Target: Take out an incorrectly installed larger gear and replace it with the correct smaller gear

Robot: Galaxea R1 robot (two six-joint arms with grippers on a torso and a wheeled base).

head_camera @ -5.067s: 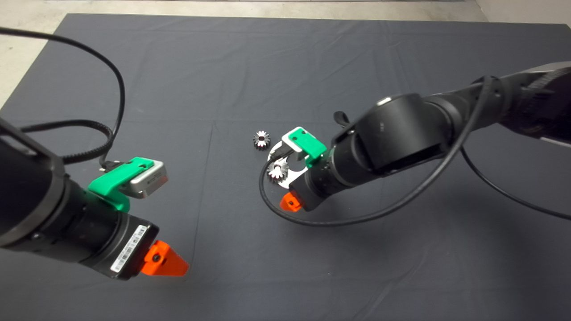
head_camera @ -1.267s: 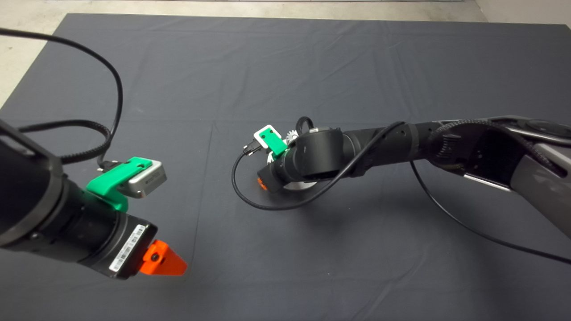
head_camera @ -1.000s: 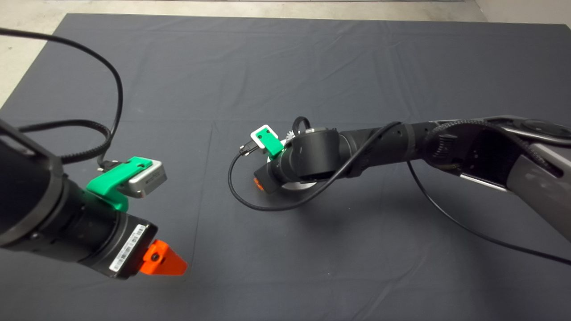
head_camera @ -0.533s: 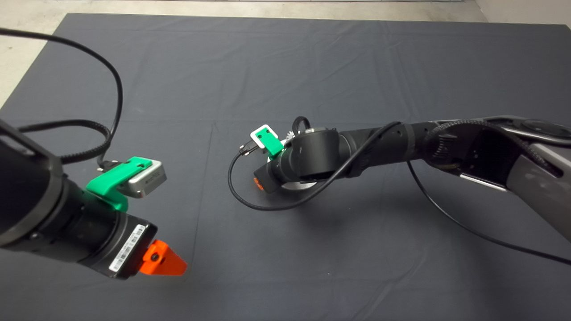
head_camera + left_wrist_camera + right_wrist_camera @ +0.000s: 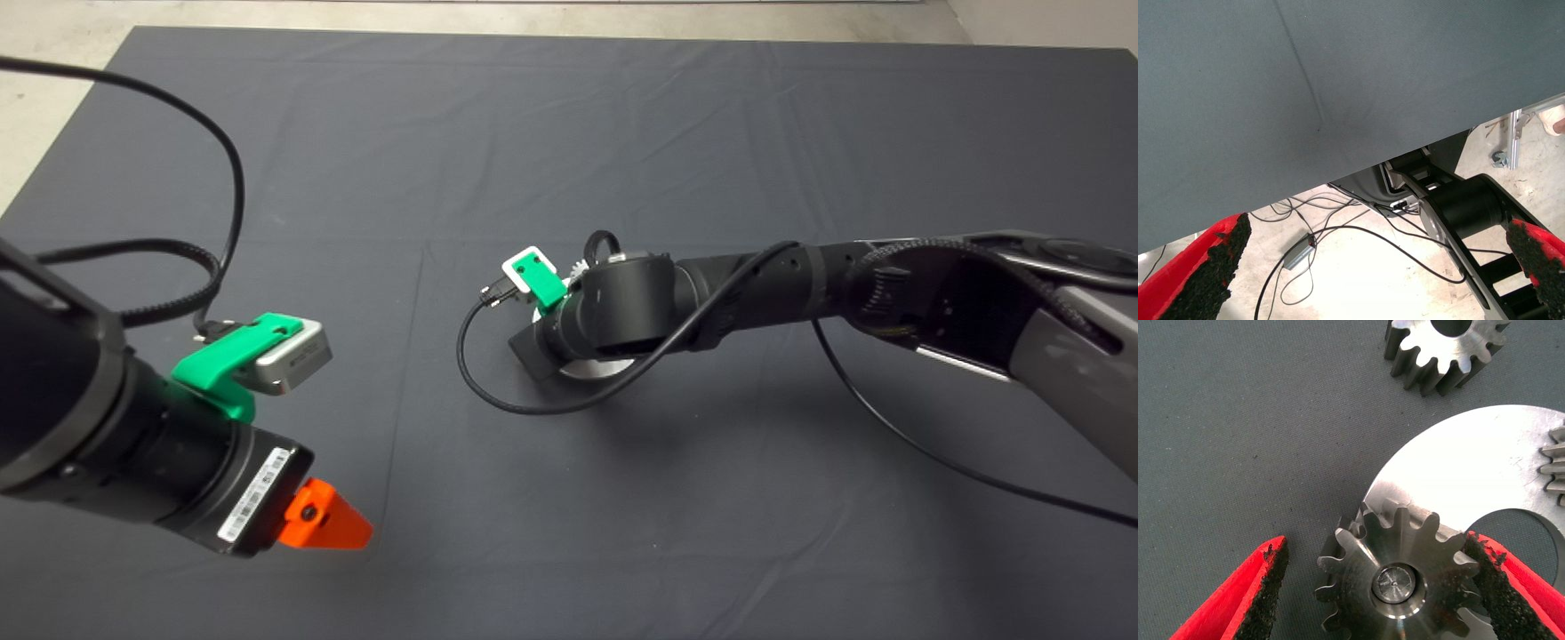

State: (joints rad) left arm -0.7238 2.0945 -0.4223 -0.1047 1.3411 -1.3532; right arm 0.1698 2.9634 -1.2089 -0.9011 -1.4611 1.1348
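Head view: your right arm (image 5: 622, 307) sits low over the plate (image 5: 591, 369) at frame centre. The red fingertip that showed under the wrist half a second ago is now hidden. The wrist has turned or dipped a touch, which I read as settling in for the grasp. The arm covers the gears here. The left tool (image 5: 324, 520) is parked at lower left.

Left wrist view: the left tool (image 5: 1375, 227) is spread wide and holds nothing. Only the mat (image 5: 1305, 87), the floor, cables, black robot parts and a bit of metal frame show.

Right wrist view: this is what the head view hides. The right tool (image 5: 1376, 543) is wide, straddling the larger gear (image 5: 1395, 583) at lower centre, which is seated on the plate (image 5: 1471, 467). One pad is at its teeth and the other stands clear, so nothing is gripped yet. The smaller gear (image 5: 1445, 350) lies on the mat at the top edge, off the plate.
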